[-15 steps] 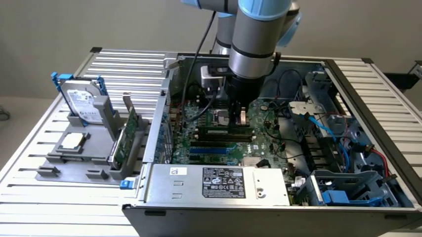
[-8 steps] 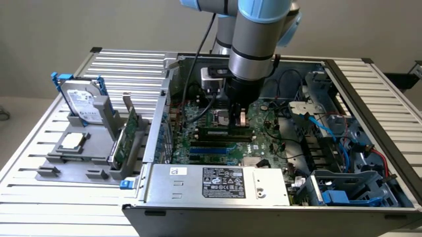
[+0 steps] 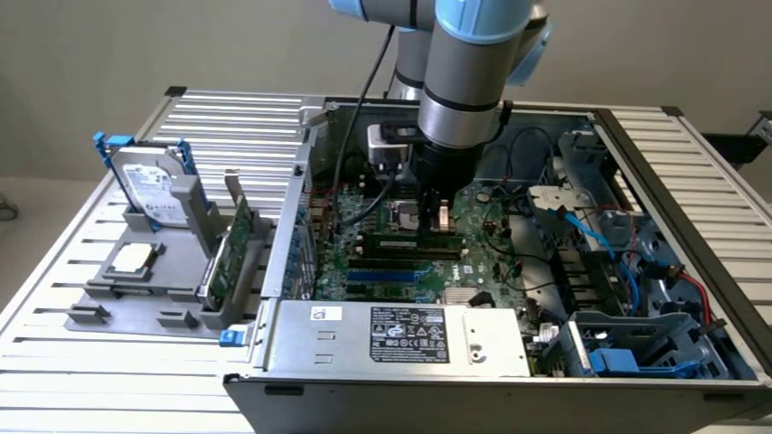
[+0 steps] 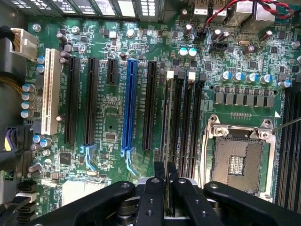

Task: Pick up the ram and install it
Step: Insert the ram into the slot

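My gripper [image 3: 439,210] reaches down into the open computer case [image 3: 289,226], just above the memory slots of the motherboard [image 3: 483,262]. In the wrist view the gripper [image 4: 167,181] is shut on the ram [image 4: 166,122], a thin green stick seen edge-on. The ram runs along the first black memory slot, one with a white end clip [image 4: 191,74]. I cannot tell whether its lower edge sits in the slot or hovers above it. The black fingers [image 4: 153,197] hide the ram's near end.
The empty processor socket [image 4: 237,157] lies beside the memory slots, with a blue slot [image 4: 128,108] and a white slot [image 4: 51,89] further off. Outside the case a grey holder [image 3: 133,307] carries a wide green card [image 3: 230,258], a hard drive [image 3: 157,185] and a silver chip [image 3: 130,258]. The power supply [image 3: 399,330] is at the case's front.
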